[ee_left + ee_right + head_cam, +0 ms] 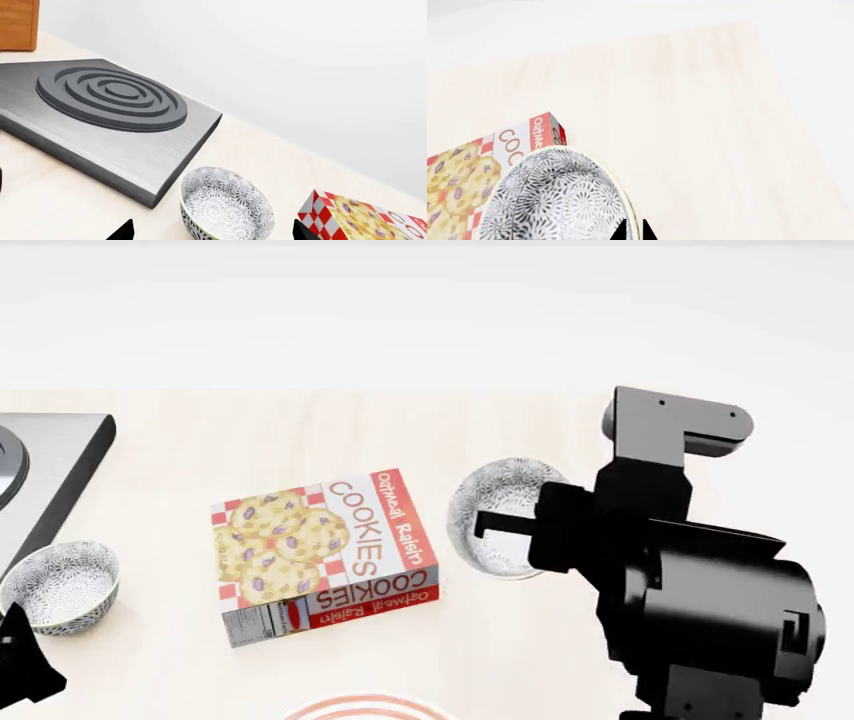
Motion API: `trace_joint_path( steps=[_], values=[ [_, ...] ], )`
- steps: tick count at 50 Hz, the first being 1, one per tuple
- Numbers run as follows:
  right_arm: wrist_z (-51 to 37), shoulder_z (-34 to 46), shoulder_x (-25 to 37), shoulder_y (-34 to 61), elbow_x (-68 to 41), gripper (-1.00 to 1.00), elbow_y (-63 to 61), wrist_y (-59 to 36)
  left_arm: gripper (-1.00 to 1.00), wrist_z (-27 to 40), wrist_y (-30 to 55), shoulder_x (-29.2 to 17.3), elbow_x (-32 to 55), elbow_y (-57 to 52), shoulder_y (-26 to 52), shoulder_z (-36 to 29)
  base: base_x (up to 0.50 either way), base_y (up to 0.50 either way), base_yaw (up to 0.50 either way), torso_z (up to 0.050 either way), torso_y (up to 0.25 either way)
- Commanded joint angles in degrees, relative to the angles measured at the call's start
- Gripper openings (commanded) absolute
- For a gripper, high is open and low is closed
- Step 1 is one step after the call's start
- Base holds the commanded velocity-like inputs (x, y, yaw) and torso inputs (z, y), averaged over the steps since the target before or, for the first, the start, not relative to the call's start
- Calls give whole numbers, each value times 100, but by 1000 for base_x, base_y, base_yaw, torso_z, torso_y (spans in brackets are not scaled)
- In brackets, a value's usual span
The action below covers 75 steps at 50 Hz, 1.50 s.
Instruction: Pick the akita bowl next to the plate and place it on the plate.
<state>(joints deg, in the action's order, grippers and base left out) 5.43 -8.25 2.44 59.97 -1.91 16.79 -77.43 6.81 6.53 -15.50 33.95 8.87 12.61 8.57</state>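
My right gripper is shut on the rim of an akita bowl, one fingertip inside and one outside. In the head view this speckled bowl hangs tilted on its side to the right of the cookie box, with the right gripper reaching across it. Only the top arc of the red-striped plate shows, at the bottom edge of the head view. A second, alike bowl stands by the stove, just ahead of my open left gripper, whose fingertips are wide apart. In the head view the left gripper is at the lower left.
A flat oatmeal-raisin cookie box lies between the two bowls, just above the plate. A grey stove slab with a ringed burner sits at the table's left side. A wooden cabinet stands behind the stove. My right arm blocks the lower right.
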Motion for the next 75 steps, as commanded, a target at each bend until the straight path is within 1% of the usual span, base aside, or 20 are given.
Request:
trace_joint_path(
  steps=[1,2,3,4,5,6,7,9,12,14,17,24,35,44,51,62,75],
  values=[
    [-1277,3,372,-178,-1863,-100,-1195,-1256,100,-1,-37,-3,0,28,0,-20,0,0,0,0,0],
    [-2136,44,672,-226,-2723,-100,-1127,-1255,100,26,-6,-11,12,-29,-18,-19,0,0,0,0,0],
    [-2996,52,829,-260,-3582,-100,-1099,-1253,100,32,0,-14,14,-42,-21,-21,0,0,0,0,0],
    [-3705,61,900,-280,-4442,-100,-1098,-1248,100,29,-7,-15,11,-30,-17,-23,0,0,0,0,0],
    [-4191,10,958,-289,-5301,-100,-1021,-1249,100,13,-34,-10,1,9,-7,-26,0,0,0,0,0],
    [-4482,43,1011,-293,-6161,-100,-1002,-1242,100,22,-22,-13,8,-5,-9,-26,0,0,0,0,0],
    [-4657,87,1053,-297,-6565,-100,-1001,-1234,100,27,-14,-16,14,-10,-8,-26,0,0,0,0,0],
    [-5456,197,1158,-293,-7705,-100,-869,-1242,100,46,9,-25,27,-51,-21,-26,0,0,0,0,0],
    [-6192,316,1234,-300,-8767,-100,-824,-1215,100,39,-4,-26,27,-45,-22,-32,0,0,0,0,3],
    [-6460,444,1281,-342,-9096,-100,-851,-1163,100,21,-36,-22,16,0,-12,-37,0,0,0,0,0],
    [-6371,564,1342,-411,-9143,-100,-848,-1073,100,58,5,-34,37,-74,-37,-37,0,0,0,0,0],
    [-6756,726,1354,-510,-9829,-100,-727,-998,100,48,-4,-36,57,-27,-13,-40,0,0,0,0,0],
    [-6701,900,1377,-726,-10248,-100,-688,-838,100,46,-35,-42,56,5,-5,-59,0,0,0,0,0],
    [-6171,1088,1348,-873,-9837,-100,-624,-739,100,35,-69,-42,61,33,-11,-70,0,0,0,0,0],
    [-5988,1207,1354,-936,-9756,-100,-582,-671,100,41,-74,-47,70,37,-10,-80,0,0,0,0,1],
    [-5356,1468,1369,-1107,-9300,-100,-563,-547,100,60,-73,-57,86,34,-6,-93,0,0,0,0,0],
    [-4879,1802,1417,-1146,-8892,-100,-479,-378,100,63,-86,-69,106,67,4,-102,0,0,0,0,1]
  ],
)
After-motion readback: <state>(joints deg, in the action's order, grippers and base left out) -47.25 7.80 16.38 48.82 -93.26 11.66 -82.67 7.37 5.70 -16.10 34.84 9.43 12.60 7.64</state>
